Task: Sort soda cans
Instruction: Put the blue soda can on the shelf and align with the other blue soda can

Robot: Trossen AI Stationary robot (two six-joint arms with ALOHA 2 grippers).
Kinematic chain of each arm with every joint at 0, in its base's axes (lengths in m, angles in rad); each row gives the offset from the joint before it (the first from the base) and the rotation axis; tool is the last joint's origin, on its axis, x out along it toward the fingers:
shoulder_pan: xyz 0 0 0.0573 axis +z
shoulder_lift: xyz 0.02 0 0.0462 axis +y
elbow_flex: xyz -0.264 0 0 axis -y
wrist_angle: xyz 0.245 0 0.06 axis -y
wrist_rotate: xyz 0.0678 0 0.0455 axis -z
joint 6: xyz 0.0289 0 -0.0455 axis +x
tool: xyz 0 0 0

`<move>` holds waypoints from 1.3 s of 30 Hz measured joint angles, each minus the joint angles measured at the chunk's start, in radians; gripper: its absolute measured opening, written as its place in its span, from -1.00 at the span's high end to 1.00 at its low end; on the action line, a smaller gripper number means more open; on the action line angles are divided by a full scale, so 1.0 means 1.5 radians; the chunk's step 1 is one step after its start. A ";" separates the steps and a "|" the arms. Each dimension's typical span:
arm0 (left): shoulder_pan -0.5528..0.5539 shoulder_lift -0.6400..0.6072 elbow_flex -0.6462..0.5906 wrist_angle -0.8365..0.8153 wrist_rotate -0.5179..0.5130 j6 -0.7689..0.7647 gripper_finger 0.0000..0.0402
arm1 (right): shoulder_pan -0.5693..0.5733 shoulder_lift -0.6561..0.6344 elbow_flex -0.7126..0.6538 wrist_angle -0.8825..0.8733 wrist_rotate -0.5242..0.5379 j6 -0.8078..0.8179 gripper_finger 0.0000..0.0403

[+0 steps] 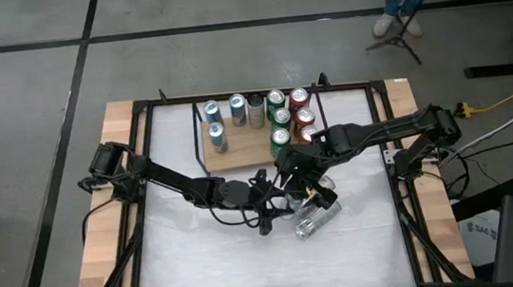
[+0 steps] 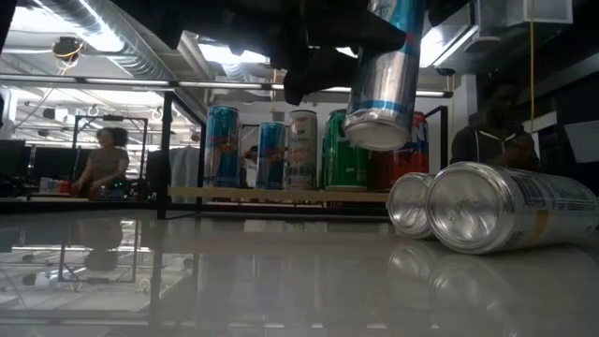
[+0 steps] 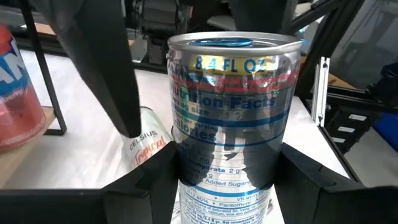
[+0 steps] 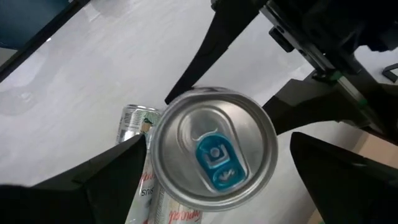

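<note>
I see the blue-and-silver soda can (image 3: pixel 231 118) clamped in my left gripper (image 3: pixel 227 186), lifted off the white table (image 1: pixel 201 254) above two silver cans (image 2: pixel 487 208) lying on their sides. My right gripper (image 4: pixel 214 186) straddles its top, fingers spread wide. Sorted cans (image 1: pixel 278 117) stand on the wooden board (image 1: pixel 239 155) behind.

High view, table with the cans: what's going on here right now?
A two-armed robot is sorting soda cans. The left gripper holds a blue-and-silver can up off the white table, and the right gripper stands open around that can's top, which looks like a handover. Two silver cans lie on their sides on the table near the grippers. On the wooden board at the far side, upright cans stand grouped: blue-and-silver ones, then green ones, then red ones.
</note>
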 joint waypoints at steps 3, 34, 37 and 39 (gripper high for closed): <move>-0.001 0.000 0.000 0.000 0.003 -0.001 0.03 | 0.002 0.000 0.000 0.004 0.000 0.000 -0.94; 0.001 -0.001 0.000 0.004 0.053 0.002 0.03 | 0.073 0.006 0.000 0.042 0.095 -0.042 -0.87; 0.000 -0.001 0.000 0.004 0.053 0.002 0.03 | 0.073 0.006 0.000 0.041 0.095 -0.043 -0.71; 0.001 -0.001 0.000 0.004 0.053 0.002 0.03 | 0.073 0.006 0.000 0.040 0.094 -0.043 -0.59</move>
